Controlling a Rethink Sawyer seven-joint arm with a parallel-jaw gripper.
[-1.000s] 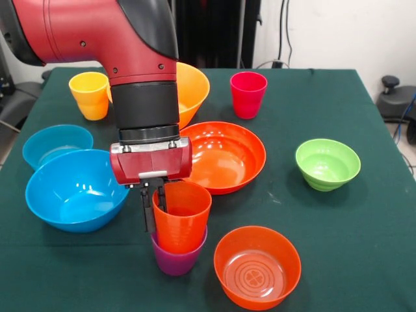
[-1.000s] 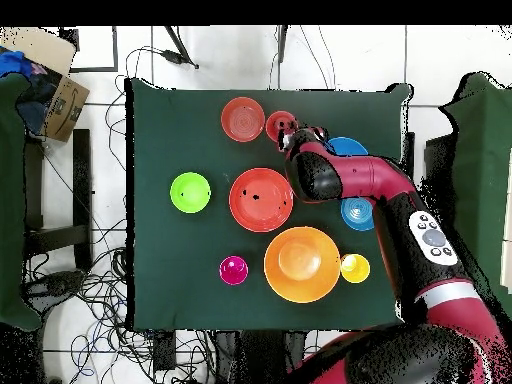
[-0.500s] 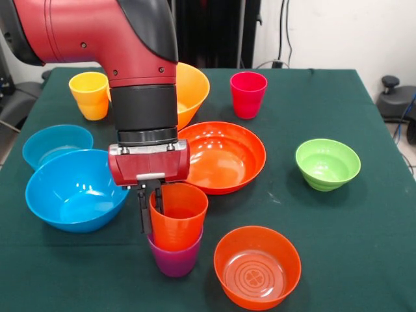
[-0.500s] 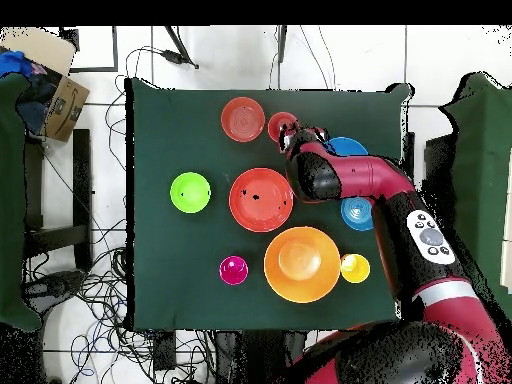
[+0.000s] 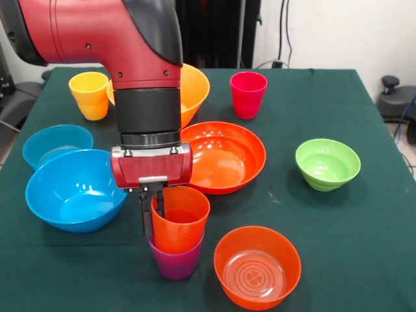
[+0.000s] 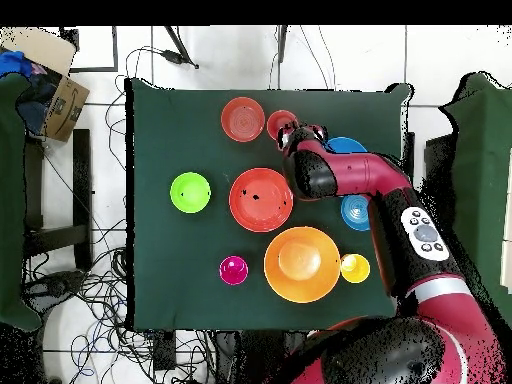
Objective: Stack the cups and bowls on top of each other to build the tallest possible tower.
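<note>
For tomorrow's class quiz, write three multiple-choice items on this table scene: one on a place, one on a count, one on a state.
1. The orange cup sits in:
A the purple cup
B a green bowl
C a blue bowl

2. Cups standing alone:
A one
B two
C four

3. The gripper:
A hangs open above the table
B grips the orange cup's rim
C holds a bowl

Answers:
1 A, orange is nested in purple.
2 B, only the yellow cup and crimson cup stand apart.
3 B, one finger is inside the rim, one outside.

A robotics lab is being shown: tangled cables [image 6: 90, 285] are trailing over tiled floor [image 6: 230, 55] left of the gripper [image 6: 291, 132], beyond the cloth-covered table [image 6: 160, 260].
</note>
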